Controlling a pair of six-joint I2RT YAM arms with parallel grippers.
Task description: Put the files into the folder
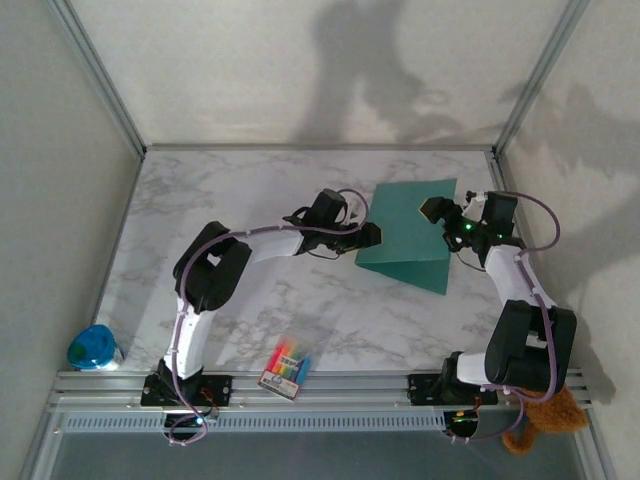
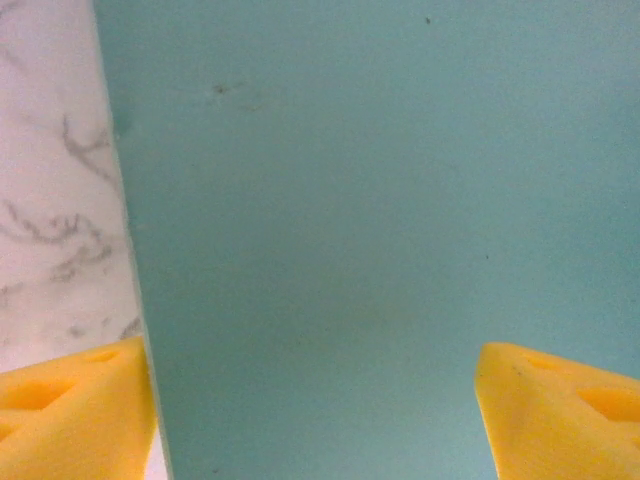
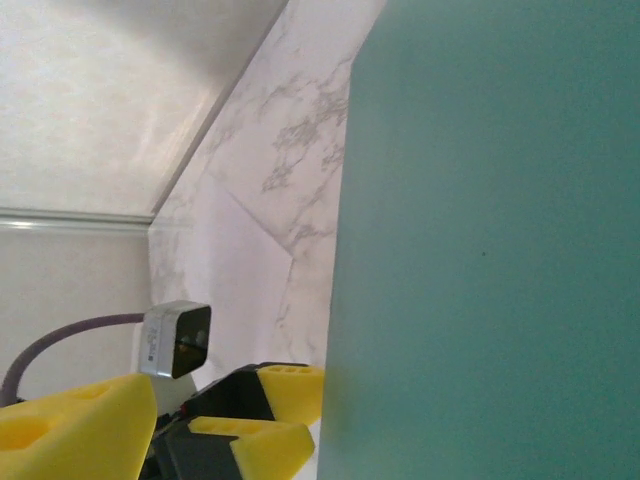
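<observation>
The left hand (image 1: pixel 372 236) is spread wide. Its yellow foam pads (image 2: pixel 70 400) sit far apart, one over the left edge of the thin teal-green card folder (image 1: pixel 412 222) and the other over its flat face. The right hand (image 1: pixel 438 210) is at the folder's far right corner. One of its pads shows in its wrist view and the other is hidden behind the teal card, but they are wide apart, not pinching. The folder lies at the far right of the white marble-patterned desk (image 1: pixel 200 200), between the two hands, with its far edge near the back wall and its right edge near the corner post. Its near strip looks darker than the far panel, and its inside is hidden. Bare marble lies open to the left and toward the arm bases, where a small packet of coloured pens (image 1: pixel 287 364) rests at the near edge, well apart from the folder.
</observation>
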